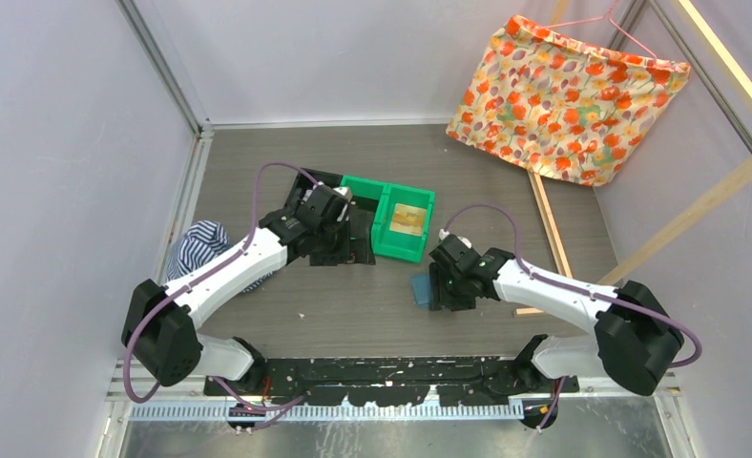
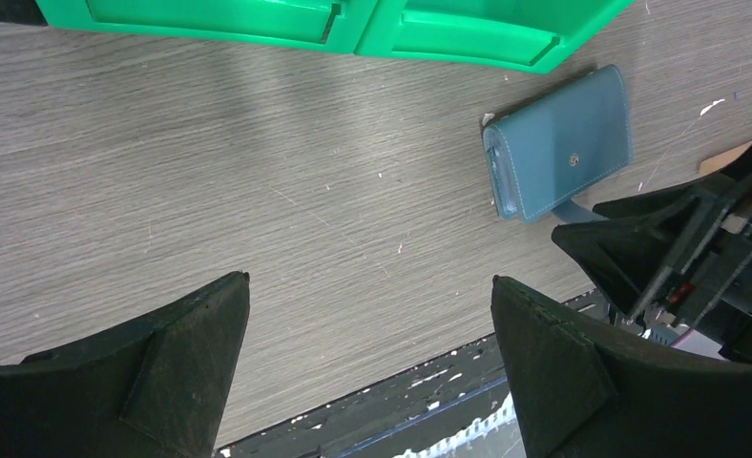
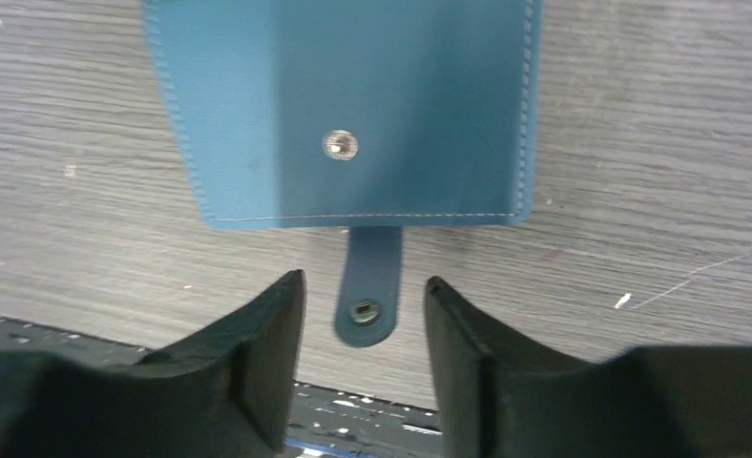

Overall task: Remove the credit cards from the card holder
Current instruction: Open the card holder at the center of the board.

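Observation:
The teal-blue card holder lies folded shut on the table, its closing tab unsnapped and sticking out toward me. It also shows in the top view and the left wrist view. My right gripper is open, its fingertips on either side of the tab, not touching it. In the top view the right gripper sits right over the holder. My left gripper is open and empty, away to the left near the green bins. The credit cards are hidden inside the holder.
Two green plastic bins stand behind the holder, one with a yellowish item inside. A striped cloth lies at the left. A floral cloth hangs at the back right. A wooden strip lies at the right. The table's black front rail is close.

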You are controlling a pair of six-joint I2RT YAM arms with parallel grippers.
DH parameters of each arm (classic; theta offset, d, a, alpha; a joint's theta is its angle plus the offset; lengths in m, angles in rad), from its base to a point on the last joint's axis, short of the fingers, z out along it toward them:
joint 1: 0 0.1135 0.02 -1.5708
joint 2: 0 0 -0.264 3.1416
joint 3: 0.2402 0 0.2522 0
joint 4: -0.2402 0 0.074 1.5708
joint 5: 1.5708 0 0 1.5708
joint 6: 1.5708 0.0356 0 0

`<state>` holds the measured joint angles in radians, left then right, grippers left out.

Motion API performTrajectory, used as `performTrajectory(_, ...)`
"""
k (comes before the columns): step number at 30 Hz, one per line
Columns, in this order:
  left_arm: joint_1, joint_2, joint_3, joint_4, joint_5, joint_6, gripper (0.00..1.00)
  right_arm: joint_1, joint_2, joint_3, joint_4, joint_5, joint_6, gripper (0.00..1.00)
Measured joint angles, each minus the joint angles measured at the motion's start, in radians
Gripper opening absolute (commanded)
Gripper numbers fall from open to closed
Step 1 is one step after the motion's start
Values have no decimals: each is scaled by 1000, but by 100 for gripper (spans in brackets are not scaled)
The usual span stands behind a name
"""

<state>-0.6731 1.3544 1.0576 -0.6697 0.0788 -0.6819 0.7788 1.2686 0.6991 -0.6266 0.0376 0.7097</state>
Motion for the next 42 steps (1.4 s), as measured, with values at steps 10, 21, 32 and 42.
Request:
performTrajectory(10, 0, -31, 0, -9, -32, 1, 99, 24, 69, -27, 47, -50, 0, 4)
performTrajectory(21, 26, -53, 20, -124, -154, 39, 100, 226, 372, 297, 182, -288, 18, 65)
performTrajectory(32, 101, -197, -74, -126, -114, -8, 94, 225, 165, 248, 63, 31, -141, 70)
performTrajectory(42, 132, -210, -328, 81, 108, -188, 91, 318, 275, 238, 51, 219, -157, 72)
